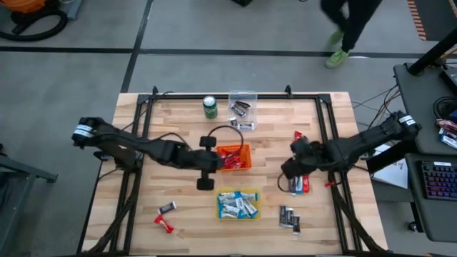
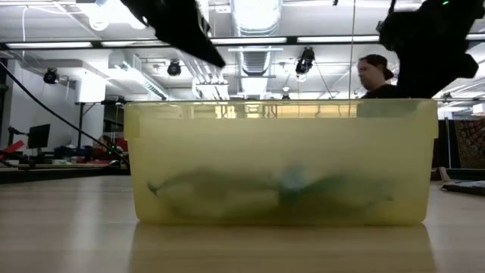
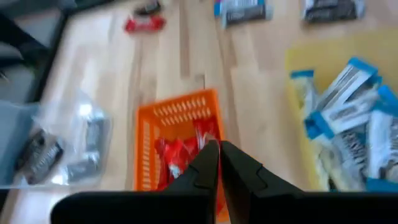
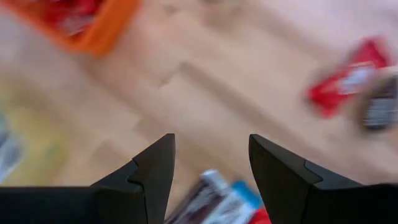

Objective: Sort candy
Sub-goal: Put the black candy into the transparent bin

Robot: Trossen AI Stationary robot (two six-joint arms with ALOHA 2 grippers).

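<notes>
Left pincer over the orange bin, fingers nearly together with only a thin slit between them, nothing seen held. Red candy lies in the bin directly beneath its tips. Yellow bin of blue-and-white candy sits just to one side of it; clear bin with dark candy on the opposite side.

Right pincer hangs above bare table, fingers partly open, empty. A blue-and-white bar lies just below the gap between its fingers; a red bar farther ahead.

Loose candy near the table's front edge: red and dark bars well away from the left pincer, three dark bars near the right one. Green can beside the clear bin.
</notes>
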